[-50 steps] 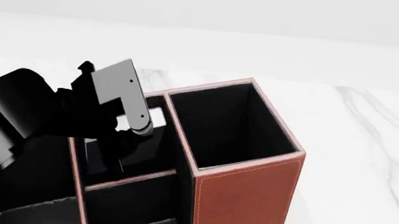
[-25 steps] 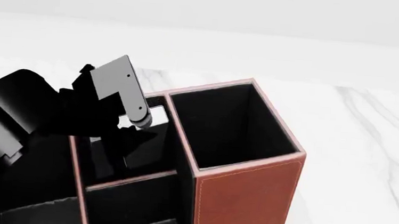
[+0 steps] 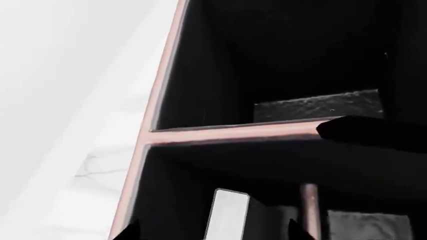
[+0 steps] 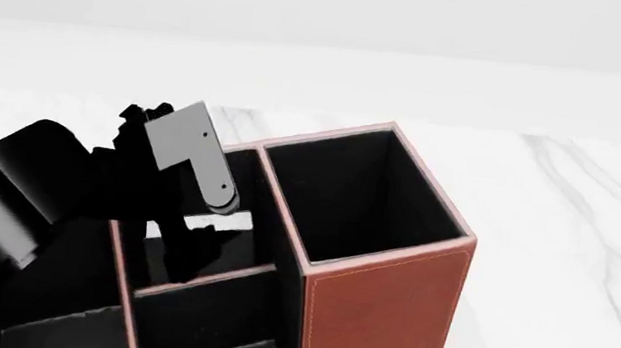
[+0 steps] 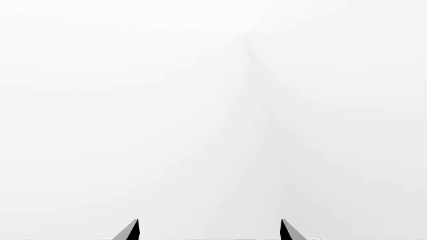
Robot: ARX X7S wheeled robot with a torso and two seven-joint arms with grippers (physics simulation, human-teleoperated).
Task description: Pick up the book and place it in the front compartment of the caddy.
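Observation:
The reddish-brown caddy (image 4: 383, 304) fills the head view. My left gripper (image 4: 202, 215) hangs over the front compartment (image 4: 247, 187), the taller-walled far cell of the middle column. The book stands inside that cell; only its white page edge (image 4: 221, 222) shows past the arm. In the left wrist view the book (image 3: 230, 215) stands upright between my left gripper's (image 3: 213, 235) fingertips, which are spread wide and clear of it. My right gripper (image 5: 208, 232) is open and empty against a blank white background; it is out of the head view.
A low cross divider (image 4: 208, 276) separates the front compartment from the lower near cell. The tall square end cell (image 4: 342, 193) stands to the right. The caddy rests on a white marble table (image 4: 571, 244). A white wall lies behind.
The book's white page edge has dropped lower into the cell. My left gripper has shifted slightly left and down above it.

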